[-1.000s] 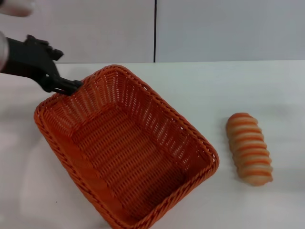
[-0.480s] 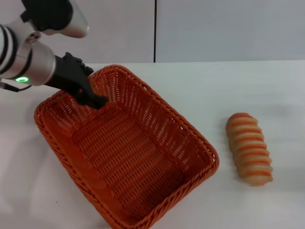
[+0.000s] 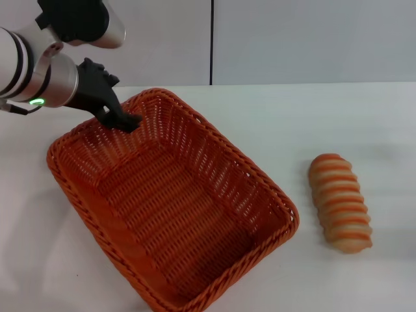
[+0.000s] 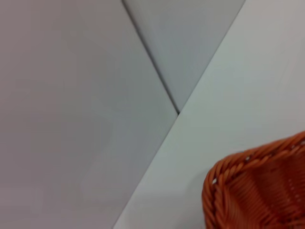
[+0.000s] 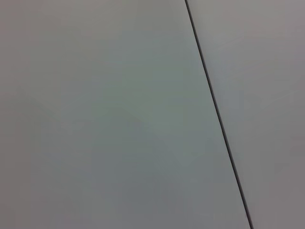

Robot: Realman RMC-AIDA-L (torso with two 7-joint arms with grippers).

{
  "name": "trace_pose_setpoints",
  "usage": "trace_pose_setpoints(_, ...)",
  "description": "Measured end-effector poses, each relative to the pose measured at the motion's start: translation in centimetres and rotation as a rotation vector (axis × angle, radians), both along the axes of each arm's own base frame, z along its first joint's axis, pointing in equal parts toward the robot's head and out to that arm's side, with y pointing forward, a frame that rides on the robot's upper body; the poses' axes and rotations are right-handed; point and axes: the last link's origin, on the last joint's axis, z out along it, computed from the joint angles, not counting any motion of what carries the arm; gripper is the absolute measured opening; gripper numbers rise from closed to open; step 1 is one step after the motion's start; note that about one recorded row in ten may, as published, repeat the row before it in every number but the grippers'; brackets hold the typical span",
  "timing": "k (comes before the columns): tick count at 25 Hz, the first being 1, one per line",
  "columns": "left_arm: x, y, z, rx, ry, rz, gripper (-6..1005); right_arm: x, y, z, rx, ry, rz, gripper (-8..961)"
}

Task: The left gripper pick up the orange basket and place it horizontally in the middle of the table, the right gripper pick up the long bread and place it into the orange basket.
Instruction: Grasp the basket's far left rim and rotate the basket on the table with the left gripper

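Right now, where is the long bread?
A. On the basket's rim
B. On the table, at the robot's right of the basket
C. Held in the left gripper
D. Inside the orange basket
B: the long bread lies on the bare white table, apart from the orange basket, while the left gripper is at the basket's far left rim.

Orange basket [image 4: 259, 191] corner on white table [image 4: 238, 90]; grey wall [image 4: 71, 95] beyond.
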Motion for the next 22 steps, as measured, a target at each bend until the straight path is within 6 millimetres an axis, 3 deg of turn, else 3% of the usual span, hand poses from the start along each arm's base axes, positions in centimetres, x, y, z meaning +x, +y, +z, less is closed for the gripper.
trace_pose_setpoints(8, -1.4, 0.8, -1.4, -0.055, 0.064, 0.049, 807, -0.1, 0.2, 0.0, -0.005, -0.004, 0.006, 582)
trace_pose_setpoints(22, -0.8, 1.0, -2.2, -0.123, 0.162, 0.048, 744, -0.2, 0.0, -0.2, -0.016, -0.002, 0.016, 582)
